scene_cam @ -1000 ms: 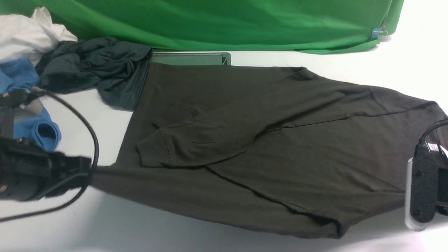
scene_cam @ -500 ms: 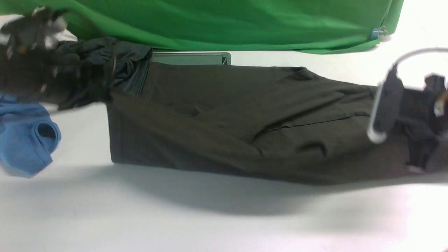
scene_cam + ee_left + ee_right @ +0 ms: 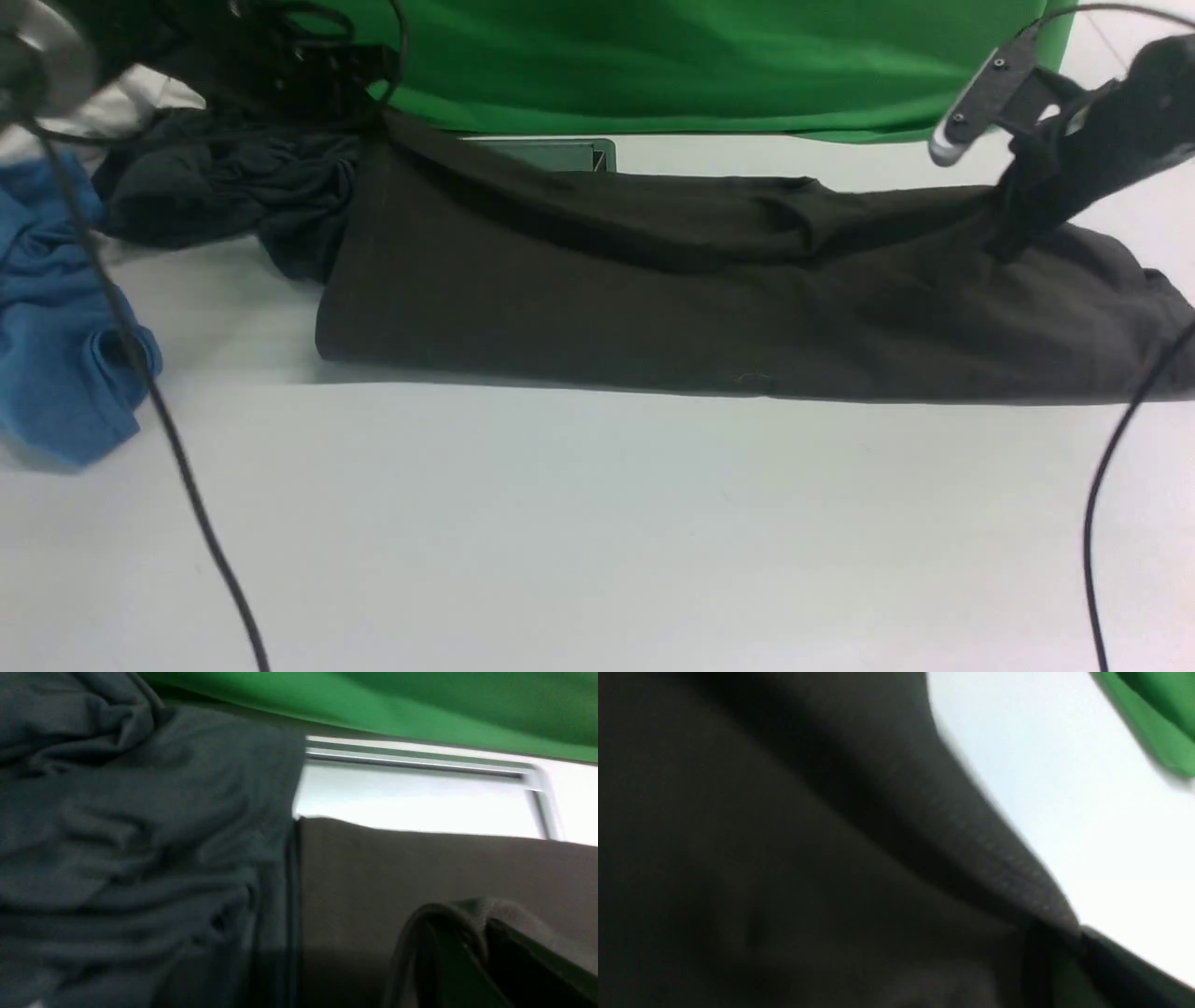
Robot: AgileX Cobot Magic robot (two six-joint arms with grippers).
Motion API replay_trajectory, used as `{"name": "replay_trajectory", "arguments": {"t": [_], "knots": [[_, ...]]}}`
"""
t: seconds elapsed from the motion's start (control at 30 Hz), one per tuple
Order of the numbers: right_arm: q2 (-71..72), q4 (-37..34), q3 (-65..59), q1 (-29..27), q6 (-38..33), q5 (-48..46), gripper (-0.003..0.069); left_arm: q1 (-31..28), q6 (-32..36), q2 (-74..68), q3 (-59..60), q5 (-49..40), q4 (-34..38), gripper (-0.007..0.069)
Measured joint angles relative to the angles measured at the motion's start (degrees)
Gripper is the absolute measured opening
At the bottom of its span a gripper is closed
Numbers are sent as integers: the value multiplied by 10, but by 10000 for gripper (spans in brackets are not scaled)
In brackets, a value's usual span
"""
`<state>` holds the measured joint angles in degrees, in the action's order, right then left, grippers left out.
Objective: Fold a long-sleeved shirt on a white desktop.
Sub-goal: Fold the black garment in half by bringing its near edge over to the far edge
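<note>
Front view: the shirt [image 3: 653,308] lies as a long dark band stretched from the left jaws to the right jaws; its far edge rises off the table [image 3: 597,523] at each end up to the jaws, while its near edge rests on the white top below them, on the robot's side; a green cloth [image 3: 653,56] hangs behind both jaws; a silver-framed hatch [image 3: 551,154] shows just past the shirt, nearer the left jaws; a dark teal garment [image 3: 215,187] lies under the left jaws and touches the shirt's end; a blue garment [image 3: 56,355] lies farther out from them; both pairs of jaws stand narrow, each pinching a bunch of the shirt's cloth, though the left pair is partly lost against the dark arm [image 3: 261,56].

Left wrist view: the shirt [image 3: 420,868] spreads ahead of the jaws, one fold draped over a dark finger [image 3: 514,961]; the teal garment [image 3: 140,835] lies beside it, touching; the hatch [image 3: 420,760] and the green cloth [image 3: 420,704] lie beyond; the closed fingertips show at the lower right, with cloth between them.

Right wrist view: blurred; the shirt [image 3: 784,835] fills most of the frame and runs taut into the jaws, gripped there; the table [image 3: 1064,788] and the green cloth [image 3: 1157,728] lie beyond.
</note>
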<state>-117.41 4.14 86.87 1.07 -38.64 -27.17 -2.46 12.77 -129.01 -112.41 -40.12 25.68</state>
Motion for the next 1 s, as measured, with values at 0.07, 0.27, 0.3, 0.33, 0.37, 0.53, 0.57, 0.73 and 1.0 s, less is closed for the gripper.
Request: {"name": "replay_trajectory", "arguments": {"t": [0.07,0.27,0.3,0.33,0.37,0.53,0.57,0.73,1.0], "knots": [[-10,-1,3,0,62,26,205,0,-3,-30,-26,-1,-2,161],[0,-10,6,1,167,38,585,0,0,-32,-40,-21,-11,477],[7,-12,6,3,170,30,608,0,3,-29,-42,-27,-16,525],[14,-13,6,5,174,21,618,0,6,-25,-45,-36,-21,581],[18,-14,6,6,176,14,618,-1,6,-23,-46,-38,-23,591],[73,-44,9,50,181,-33,448,-3,35,17,-87,-133,-43,687],[77,-52,9,63,177,-38,397,-3,40,25,-97,-149,-45,690],[66,-163,11,126,46,-76,59,-4,69,64,-119,-241,-46,628],[-30,-270,111,131,-5,-216,26,-30,95,67,-59,-294,25,79]]}}
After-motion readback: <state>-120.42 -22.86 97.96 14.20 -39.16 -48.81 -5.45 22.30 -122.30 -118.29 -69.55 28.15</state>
